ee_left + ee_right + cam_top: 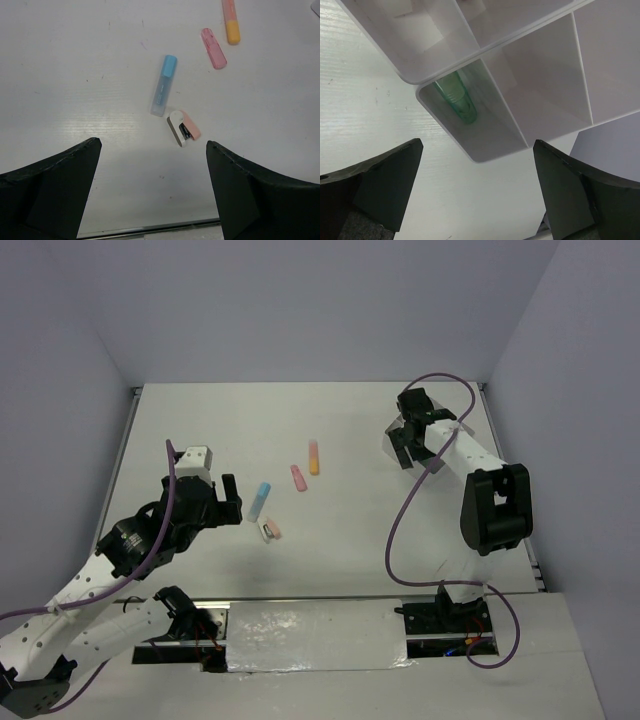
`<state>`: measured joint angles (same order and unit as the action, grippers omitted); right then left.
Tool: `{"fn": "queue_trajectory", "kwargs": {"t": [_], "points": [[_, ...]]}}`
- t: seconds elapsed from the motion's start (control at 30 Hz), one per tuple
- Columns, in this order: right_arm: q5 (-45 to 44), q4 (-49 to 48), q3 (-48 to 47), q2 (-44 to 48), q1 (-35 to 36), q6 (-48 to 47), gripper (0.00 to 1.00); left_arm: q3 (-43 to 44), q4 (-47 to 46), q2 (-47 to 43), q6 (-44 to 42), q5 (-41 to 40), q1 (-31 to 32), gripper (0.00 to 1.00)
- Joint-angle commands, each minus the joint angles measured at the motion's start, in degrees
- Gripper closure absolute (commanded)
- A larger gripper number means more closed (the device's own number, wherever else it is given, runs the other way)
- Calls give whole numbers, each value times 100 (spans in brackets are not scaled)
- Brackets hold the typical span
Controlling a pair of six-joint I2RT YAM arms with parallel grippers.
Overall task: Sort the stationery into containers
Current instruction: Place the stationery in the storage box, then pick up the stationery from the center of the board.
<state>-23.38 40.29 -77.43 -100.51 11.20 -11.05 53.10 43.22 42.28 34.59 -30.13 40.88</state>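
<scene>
Seeing the left gripper hanging high over the white table, nearest the arm bases, with its black fingers standing wide apart and clasping nothing.

Finding just ahead of it a stubby pink-and-white piece lying flat on the table, with dark metal showing in its slot. Possibly a mini stapler, but too small for certainty.

Spotting right beside that, and not quite touching it, a pale blue piece with a brighter blue cap pointing away.

Noting farther out a translucent pink piece, and beyond it an orange piece with a peach body running off the top edge of the left wrist view. Both lying apart from each other.

Looking to the far right, catching the right gripper hovering above the white tray, its fingers spread wide and holding nothing.

Making out a clear green piece resting in the corner compartment closest to that gripper, leaning along the wall, its upper end disappearing behind a white edge.

Struggling in the top view to separate the tray from the white table, the gripper covering most of it. Seeing the tray's far compartments cut off by the frame in the right wrist view.
</scene>
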Motion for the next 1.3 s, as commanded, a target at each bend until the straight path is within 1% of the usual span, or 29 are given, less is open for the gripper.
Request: {"fn": "queue_trajectory", "kwargs": {"t": [0.0, 0.13, 0.17, 0.23, 0.33, 0.4, 0.43, 0.47, 0.5, 0.53, 0.57, 0.6, 0.63, 0.67, 0.7, 0.73, 0.77, 0.8, 0.83, 0.87, 0.93, 0.97, 1.03, 1.07, 1.1, 1.13, 1.2, 1.27], "points": [[-79, -13, -9, 181, -4, 33, 0, -19, -183, -9, -93, 16, -19, 1], [-53, 23, -141, 373, 66, 94, 0, -19, -200, -18, -93, 7, -19, 1], [-97, -4, -167, 557, 127, 129, 0, -19, -191, -18, -93, 7, -28, 1], [-228, -83, -194, 803, 426, 112, 0, -19, -191, -10, -84, -2, -28, 1], [-527, -223, -229, 1348, 847, 138, 0, -10, -174, 52, -58, -54, -19, 1], [-746, -399, -185, 1840, 1058, 296, 0, 25, -112, 131, 13, -133, -28, 1], [-800, -478, -133, 2233, 1321, 462, 0, 42, -95, 166, 48, -151, -28, 1], [-852, -766, -54, 2472, 1462, 559, 0, 86, -42, 184, 135, -168, -28, 1], [-879, -986, 243, 2710, 1594, 664, 0, 104, -33, 236, 197, -186, -28, 1], [-644, -1493, 437, 3243, 1717, 944, 0, 121, -94, 263, 345, -125, -36, 1], [-259, -1820, 1031, 3527, 1710, 1121, 0, 121, -173, 324, 408, -55, -37, 1], [389, -2398, 1420, 4025, 1675, 1819, 0, 130, -243, 368, 652, 33, -37, 1], [804, -2769, 1798, 4222, 1614, 1852, 0, 148, -296, 455, 759, 103, -37, 1], [1252, -2999, 2367, 4363, 1596, 1695, 0, 165, -497, 717, 812, 208, -45, 1], [1370, -3036, 2468, 4434, 1613, 1763, 0, 226, -560, 903, 874, 279, -45, 1], [1536, -2810, 2504, 4417, 1605, 2147, 0, 418, -595, 1148, 1013, 323, -54, 0], [1538, -2677, 2513, 4391, 1613, 2351, 0, 560, -596, 1708, 1093, 315, -63, 1], [1451, -2345, 2505, 4356, 1613, 2805, 0, 883, -578, 2018, 1250, 332, -80, 1], [1380, -2142, 2478, 4338, 1613, 2958, 0, 1060, -526, 2343, 1383, 324, -98, 1], [1275, -1922, 2409, 4347, 1622, 3099, 0, 1245, -456, 2990, 1506, 332, -107, 1], [1064, -1317, 2329, 4443, 1622, 3477, 0, 1735, -455, 3591, 1821, 394, -124, 1], [1028, -1200, 2372, 4522, 1639, 3582, 0, 1913, -455, 4160, 1919, 385, -124, 1], [1229, -1147, 2495, 4864, 1648, 3697, 0, 2466, -429, 4751, 2104, 271, -142, 2], [1483, -1199, 2722, 5013, 1648, 3724, 0, 2729, -289, 5389, 2183, 210, -177, 4], [1607, -1251, 2855, 5328, 1683, 3724, 0, 3184, -140, 5683, 2201, 244, -273, 5], [1660, -1278, 3074, 5470, 1692, 3741, 0, 3354, -95, 6234, 2201, 314, -335, 8], [1836, -1278, 3268, 5847, 1745, 3785, 0, 3705, -217, 6633, 2044, 691, -484, 10], [2064, -1375, 3593, 6025, 1745, 3812, 0, 3847, -296, 7056, 2026, 771, -502, 10]]}}
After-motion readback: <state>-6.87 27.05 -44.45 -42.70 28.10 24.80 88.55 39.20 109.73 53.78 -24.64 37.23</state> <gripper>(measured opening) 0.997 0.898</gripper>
